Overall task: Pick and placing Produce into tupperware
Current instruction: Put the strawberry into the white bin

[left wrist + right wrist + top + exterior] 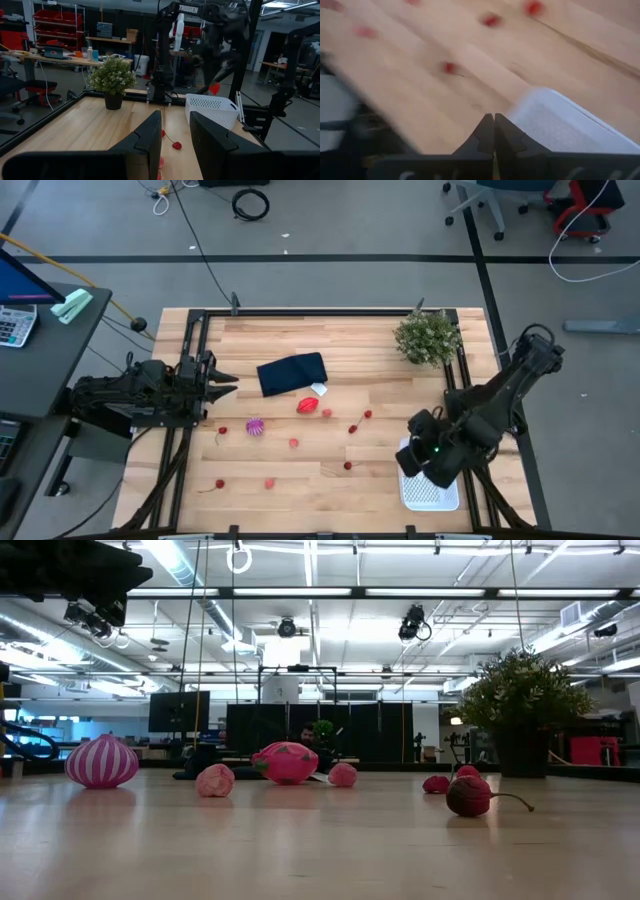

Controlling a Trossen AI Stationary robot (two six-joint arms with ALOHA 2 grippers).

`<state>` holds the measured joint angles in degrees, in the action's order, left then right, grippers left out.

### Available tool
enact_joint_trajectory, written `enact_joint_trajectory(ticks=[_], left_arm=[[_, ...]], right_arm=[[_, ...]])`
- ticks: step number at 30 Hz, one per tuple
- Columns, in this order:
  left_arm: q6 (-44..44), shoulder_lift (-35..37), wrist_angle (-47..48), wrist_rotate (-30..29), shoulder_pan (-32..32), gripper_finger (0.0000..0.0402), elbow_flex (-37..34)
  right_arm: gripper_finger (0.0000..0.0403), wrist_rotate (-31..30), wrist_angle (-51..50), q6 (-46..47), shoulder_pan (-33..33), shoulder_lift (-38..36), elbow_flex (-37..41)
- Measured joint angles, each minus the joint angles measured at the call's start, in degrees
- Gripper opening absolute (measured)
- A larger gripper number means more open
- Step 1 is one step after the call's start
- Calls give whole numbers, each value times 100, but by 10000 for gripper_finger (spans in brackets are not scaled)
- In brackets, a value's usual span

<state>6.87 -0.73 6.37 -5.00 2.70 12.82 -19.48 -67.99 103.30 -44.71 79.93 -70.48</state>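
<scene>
Cloth (292,374) in high and low views only

Scattered toy produce (307,406) — white mesh-bottomed tupperware (432,494) at table's right edge

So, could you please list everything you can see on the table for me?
Plant: one, green, far right corner.
Cloth: one, navy, middle, far side.
Big fruit: one, red, beside the cloth.
Ball: one, purple striped, left of centre.
Bits: about eight, red and pink, scattered mid-table.
Container: one, white, near right edge.
Left gripper: dark, open, empty, left edge.
Right gripper: dark, shut, over the container.
</scene>
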Motion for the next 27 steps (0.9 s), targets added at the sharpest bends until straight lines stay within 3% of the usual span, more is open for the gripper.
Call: enact_joint_trajectory(ticks=[5,12,17,22,27], left_arm=[[-7,0,-4,0,-2,107,0],[-404,0,-10,-20,-1,107,0],[-610,0,-44,-277,0,107,0],[-613,0,-235,-488,-1,107,0],[-617,0,-394,-489,-1,107,0]], right_arm=[[3,556,-244,942,-54,421,372],[3,959,1028,1004,-45,812,880],[4,1418,1167,1080,-45,1058,1110],[4,1345,1244,1202,-41,1247,1251],[4,804,1268,1359,-41,1305,1253]])
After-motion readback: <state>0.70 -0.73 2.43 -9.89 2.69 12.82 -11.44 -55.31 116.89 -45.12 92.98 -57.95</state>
